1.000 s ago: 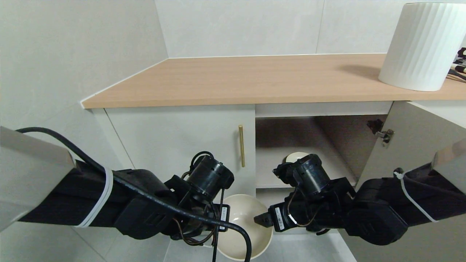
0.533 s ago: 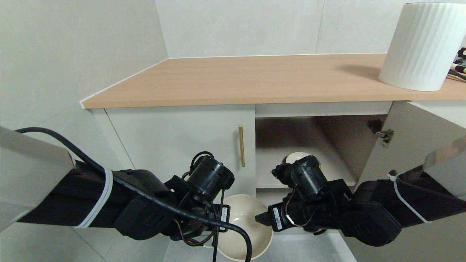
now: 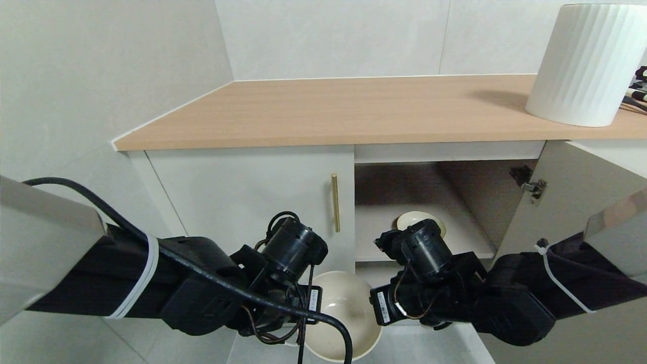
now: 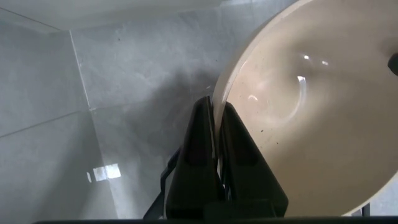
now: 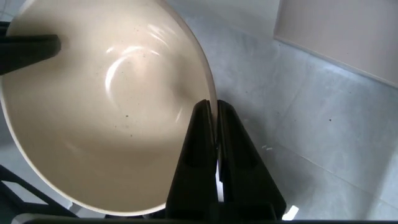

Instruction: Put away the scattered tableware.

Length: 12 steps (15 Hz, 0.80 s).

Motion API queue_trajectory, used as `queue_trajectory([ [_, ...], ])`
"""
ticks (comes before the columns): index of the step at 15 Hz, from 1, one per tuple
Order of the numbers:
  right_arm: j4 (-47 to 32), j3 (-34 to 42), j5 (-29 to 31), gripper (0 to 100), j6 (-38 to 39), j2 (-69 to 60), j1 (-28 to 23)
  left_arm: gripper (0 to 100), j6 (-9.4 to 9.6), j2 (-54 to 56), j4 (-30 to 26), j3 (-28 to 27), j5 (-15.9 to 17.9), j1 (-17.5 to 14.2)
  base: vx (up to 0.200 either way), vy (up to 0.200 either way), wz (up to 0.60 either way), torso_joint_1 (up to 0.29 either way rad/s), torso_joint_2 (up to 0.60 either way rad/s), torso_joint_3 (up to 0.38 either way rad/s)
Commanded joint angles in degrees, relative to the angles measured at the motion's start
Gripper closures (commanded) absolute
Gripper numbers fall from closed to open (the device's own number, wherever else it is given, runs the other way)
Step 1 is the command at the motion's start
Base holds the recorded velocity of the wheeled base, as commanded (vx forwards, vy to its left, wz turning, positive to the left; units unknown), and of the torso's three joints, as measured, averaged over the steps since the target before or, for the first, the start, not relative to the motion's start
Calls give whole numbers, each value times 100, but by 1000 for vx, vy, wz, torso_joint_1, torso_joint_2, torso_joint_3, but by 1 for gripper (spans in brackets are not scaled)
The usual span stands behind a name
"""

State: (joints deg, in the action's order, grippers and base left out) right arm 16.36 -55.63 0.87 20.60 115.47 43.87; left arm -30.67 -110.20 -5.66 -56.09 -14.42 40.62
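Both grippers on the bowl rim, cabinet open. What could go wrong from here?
1. The left gripper and right gripper pinch only the thin rim of the bowl, on opposite sides; uneven arm motion could twist it loose.
2. The bowl appears lower than the shelf; going in, it may clip the shelf's front edge or the closed left door.
3. A small dish sits on that shelf and could get knocked.

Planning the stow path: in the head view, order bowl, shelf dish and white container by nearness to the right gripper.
1. Bowl, in the right gripper, low centre.
2. Dish, on the cabinet shelf.
3. White container, countertop, far right.
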Motion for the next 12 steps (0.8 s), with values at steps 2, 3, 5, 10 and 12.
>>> queue_trajectory([
  [2, -1, -10, 19, 100, -12, 19, -2, 100, 0, -10, -6, 1, -8, -1, 0, 0, 0, 0, 0, 0],
  [3, -1, -10, 19, 100, -12, 37, -2, 100, -9, -10, -6, -7, -8, -1, 0, 0, 0, 0, 0, 0],
  [5, -1, -10, 19, 100, -4, 37, -2, 100, -71, -10, -6, -7, -17, -1, 0, 0, 0, 0, 0, 0],
  [10, -10, -1, 19, 100, -12, 37, -2, 0, -71, -28, -6, -25, -17, -1, 0, 0, 0, 0, 0, 0],
  [12, -10, 8, 19, 100, -12, 37, -2, 0, -71, -28, -6, -16, -17, -1, 0, 0, 0, 0, 0, 0],
])
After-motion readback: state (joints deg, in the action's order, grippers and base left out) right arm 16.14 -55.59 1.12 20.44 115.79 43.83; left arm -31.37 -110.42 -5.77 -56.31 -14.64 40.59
